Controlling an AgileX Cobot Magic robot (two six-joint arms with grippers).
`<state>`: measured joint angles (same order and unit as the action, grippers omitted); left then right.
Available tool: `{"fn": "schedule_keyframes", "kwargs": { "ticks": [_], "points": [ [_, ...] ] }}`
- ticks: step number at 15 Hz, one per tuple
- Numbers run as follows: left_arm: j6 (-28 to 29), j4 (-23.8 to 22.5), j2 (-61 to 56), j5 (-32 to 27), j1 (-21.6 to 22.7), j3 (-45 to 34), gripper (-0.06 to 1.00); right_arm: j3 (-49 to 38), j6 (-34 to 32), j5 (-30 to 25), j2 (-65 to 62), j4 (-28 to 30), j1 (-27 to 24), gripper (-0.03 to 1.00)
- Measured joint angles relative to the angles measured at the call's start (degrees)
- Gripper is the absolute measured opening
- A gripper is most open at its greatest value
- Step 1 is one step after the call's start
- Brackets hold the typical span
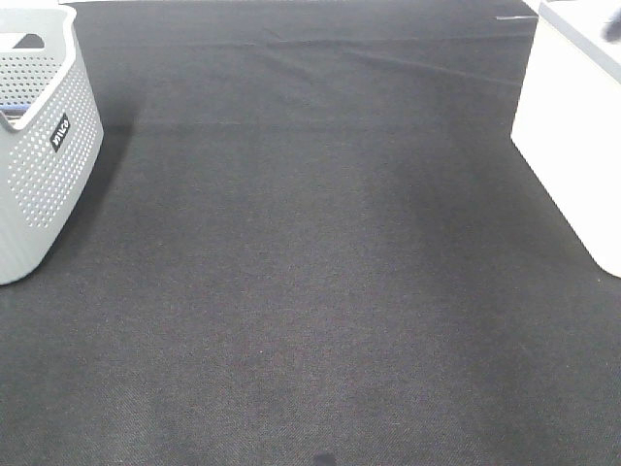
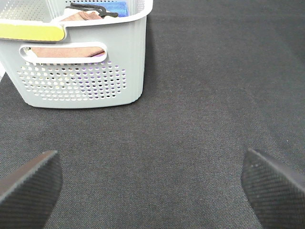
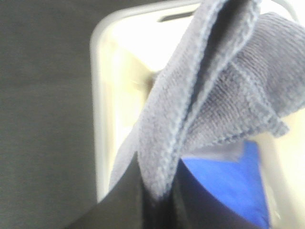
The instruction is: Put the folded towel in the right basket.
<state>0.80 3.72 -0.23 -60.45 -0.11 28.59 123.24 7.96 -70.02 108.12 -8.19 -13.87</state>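
Note:
In the right wrist view, my right gripper (image 3: 157, 202) is shut on a folded grey towel (image 3: 224, 95) and holds it over the open white right basket (image 3: 97, 119). The towel hangs above the basket's inside. In the exterior high view the right basket (image 1: 572, 136) stands at the right edge, and only a grey blur (image 1: 611, 24) shows above it at the top corner. My left gripper (image 2: 152, 167) is open and empty, high over the black cloth, short of the grey perforated left basket (image 2: 81, 81).
A blue cloth (image 3: 233, 186) lies in the right basket. The left basket (image 1: 39, 165) holds a pinkish towel (image 2: 71, 51) and a blue item (image 2: 116, 7), and has a yellow strip (image 2: 28, 31) on its rim. Black cloth (image 1: 310, 272) covers the table between the baskets.

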Motion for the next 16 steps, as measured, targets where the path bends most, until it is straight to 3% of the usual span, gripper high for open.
{"fn": "schedule_keyframes", "kwargs": {
  "ticks": [7,9,10,12,16],
  "points": [
    [0.00,0.00,0.00,0.00,0.00,0.00,0.97,-3.67,-0.29,-0.06,6.99,1.66,-0.97,0.10],
    [0.00,0.00,0.00,0.00,0.00,0.00,0.97,-3.67,-2.12,-0.06,8.54,3.09,-0.97,0.29],
    [0.00,0.00,0.00,0.00,0.00,0.00,0.97,-3.67,-2.98,-0.06,8.71,3.44,-0.97,0.49],
    [0.00,0.00,0.00,0.00,0.00,0.00,0.97,-3.67,-3.04,-0.06,8.71,3.21,-0.97,0.62],
    [0.00,0.00,0.00,0.00,0.00,0.00,0.97,-3.67,-2.98,0.00,7.39,-0.17,1.60,0.65]
  ]
}}
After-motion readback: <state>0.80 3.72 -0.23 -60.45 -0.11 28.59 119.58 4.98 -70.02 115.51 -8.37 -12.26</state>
